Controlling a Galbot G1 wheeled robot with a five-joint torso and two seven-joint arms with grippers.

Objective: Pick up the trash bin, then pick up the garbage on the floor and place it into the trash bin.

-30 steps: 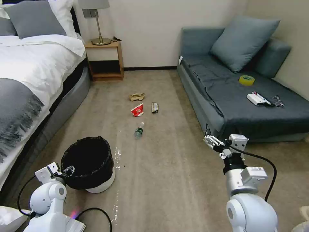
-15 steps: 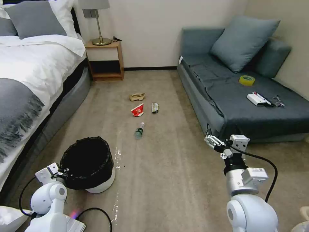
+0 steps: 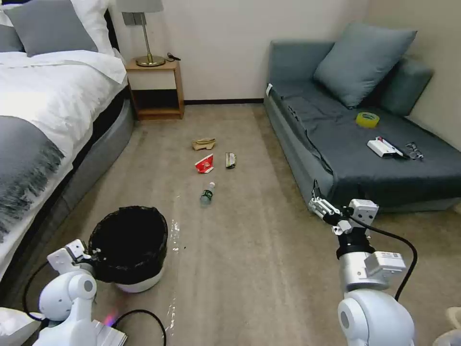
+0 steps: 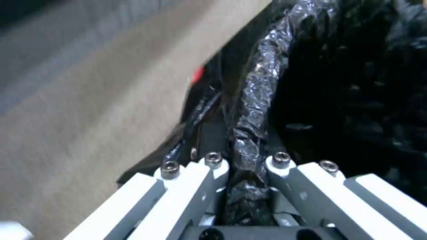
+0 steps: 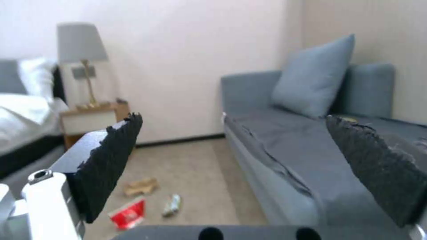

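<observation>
One left hand (image 4: 242, 166) pinches the trash bin (image 3: 128, 247) rim; right hand (image 5: 240, 160) gapes wide.

Even indoor light; both wrist views blurred.

trash bin (image 3: 128, 247) near left, garbage (image 3: 211, 164) ahead, sofa (image 3: 355, 139) right

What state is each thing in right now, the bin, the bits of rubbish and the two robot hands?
Trash bin: upright, gripped at its bag-covered rim.
Left gripper: shut on the bin's rim.
Right gripper: open, holding nothing, beside the sofa.
Plastic bottle: lying on its side.
Red carton, snack wrapper, paper bag: lying on the carpet.
</observation>
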